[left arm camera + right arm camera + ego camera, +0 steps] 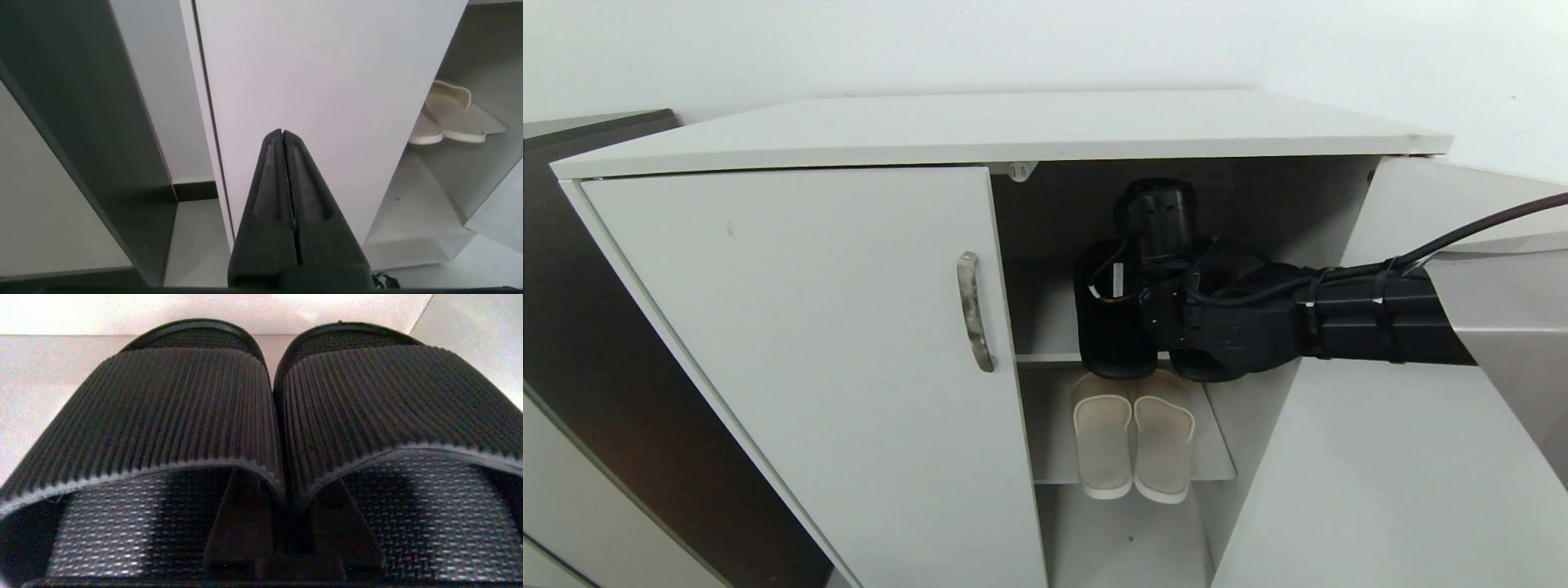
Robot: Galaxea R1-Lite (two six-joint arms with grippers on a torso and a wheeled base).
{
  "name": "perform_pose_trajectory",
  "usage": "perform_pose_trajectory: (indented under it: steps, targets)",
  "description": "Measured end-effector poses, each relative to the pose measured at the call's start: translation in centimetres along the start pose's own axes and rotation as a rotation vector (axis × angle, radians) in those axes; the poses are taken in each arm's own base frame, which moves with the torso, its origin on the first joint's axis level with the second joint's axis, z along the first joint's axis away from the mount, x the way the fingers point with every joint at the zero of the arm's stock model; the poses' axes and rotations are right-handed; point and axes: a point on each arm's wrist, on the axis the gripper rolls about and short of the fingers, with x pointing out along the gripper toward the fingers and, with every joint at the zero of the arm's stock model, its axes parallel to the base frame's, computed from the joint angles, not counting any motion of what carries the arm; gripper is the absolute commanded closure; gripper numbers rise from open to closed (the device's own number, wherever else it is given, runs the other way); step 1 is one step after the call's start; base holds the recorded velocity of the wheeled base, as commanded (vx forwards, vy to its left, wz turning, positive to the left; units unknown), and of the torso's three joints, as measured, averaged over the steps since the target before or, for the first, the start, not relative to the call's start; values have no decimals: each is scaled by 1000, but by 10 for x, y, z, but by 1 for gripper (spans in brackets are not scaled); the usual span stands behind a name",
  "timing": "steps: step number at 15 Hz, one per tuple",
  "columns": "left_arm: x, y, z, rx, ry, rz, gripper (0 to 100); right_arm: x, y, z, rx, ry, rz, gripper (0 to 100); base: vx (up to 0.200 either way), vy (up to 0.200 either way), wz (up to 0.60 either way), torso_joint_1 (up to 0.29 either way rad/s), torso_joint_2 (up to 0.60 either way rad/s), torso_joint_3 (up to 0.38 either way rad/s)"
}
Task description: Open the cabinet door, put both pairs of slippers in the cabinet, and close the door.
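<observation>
You hold the black slippers (270,400) as a pair in the right gripper (282,498). One of its fingers (237,518) sits under each strap, and the two inner side walls are squeezed together between them. The toes point away from the fingers into the cabinet (1013,131), and the heels are at the front edge of the upper shelf (1045,357). You cannot tell from here whether the soles already touch it.

The step in hand looks to be setting this pair down. Carry it deeper, beyond the fingertips, until both soles are fully over the shelf, and lower it flat. Then spread the fingers only a little and draw straight back, so the straps do not snag and pull the pair out with you. The soft rubber will probably spring apart on release.

Below the fingers, the white slippers (1134,445) lie side by side on the lower shelf (1217,465). Their heels overhang its front edge slightly, which may matter when the door closes.

The left gripper (283,143) has its fingers pressed together on nothing, facing the closed left door (809,343) with its metal handle (974,310). The right door (1380,457) stands swung open beside the right arm. A white wall (1045,41) rises behind the cabinet, and dark furniture (596,327) stands on the cabinet's left side.
</observation>
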Motion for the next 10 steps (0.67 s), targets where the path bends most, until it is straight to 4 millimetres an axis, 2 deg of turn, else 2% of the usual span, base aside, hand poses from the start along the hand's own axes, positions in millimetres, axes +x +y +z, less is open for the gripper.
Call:
perform_pose_trajectory:
  steps: [10]
  targets:
    - [0,0,0,0,0,0,100,14,4,-7,-8,14,-8,100,0,0,0,0,0,0]
